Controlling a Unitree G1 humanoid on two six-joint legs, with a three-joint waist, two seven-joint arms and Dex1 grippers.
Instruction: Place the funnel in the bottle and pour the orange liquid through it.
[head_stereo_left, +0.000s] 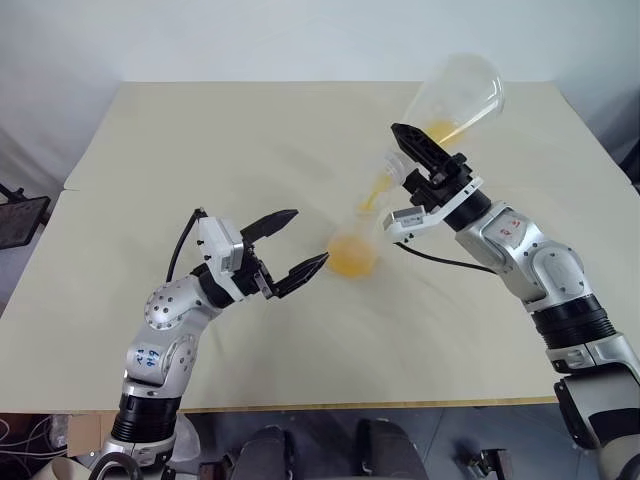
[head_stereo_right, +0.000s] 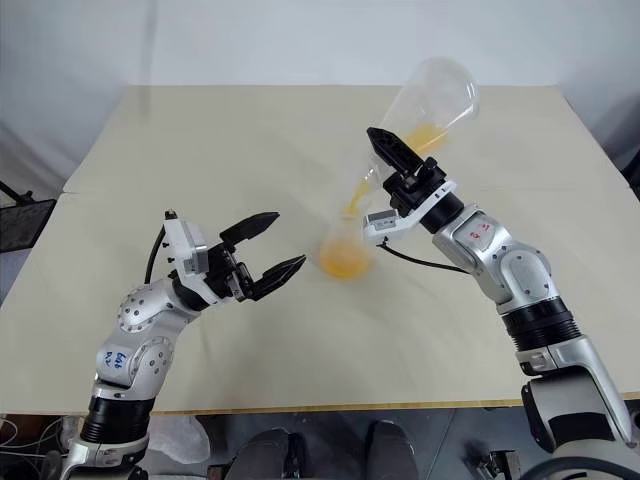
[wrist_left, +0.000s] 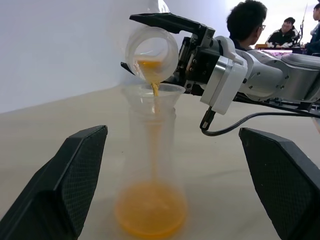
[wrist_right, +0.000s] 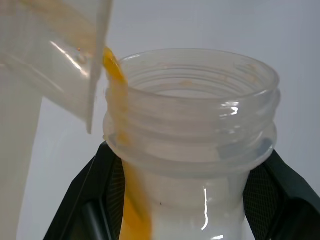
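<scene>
**Pouring through the funnel, left jaws wide and empty**

The right gripper (head_stereo_left: 413, 160) has its jaws closed on the threaded neck of a large clear conical flask (head_stereo_left: 458, 95), one black finger on each side of the neck as the right wrist view shows. The flask is tipped well over, base high and mouth low, and a thin stream of orange liquid (wrist_left: 154, 92) runs from its lip.

The left gripper (head_stereo_left: 300, 243) has its jaws spread wide and holds nothing. Its two black fingers stand on either side of the bottle (wrist_left: 152, 165) without touching it, a clear gap on each side in the left wrist view.

The bottle stands upright on the pale table (head_stereo_left: 200, 140), between the two grippers and just beyond the left jaws. The funnel (wrist_left: 152, 95) sits in its neck, flared cup up, directly below the flask's mouth. It is colourless and see-through, and the stream falls into it. Down the bottle's inside runs a narrow orange thread, and a shallow pool of bright yellow-orange liquid lies over the wide base.

People sit in the background behind the right arm.
</scene>
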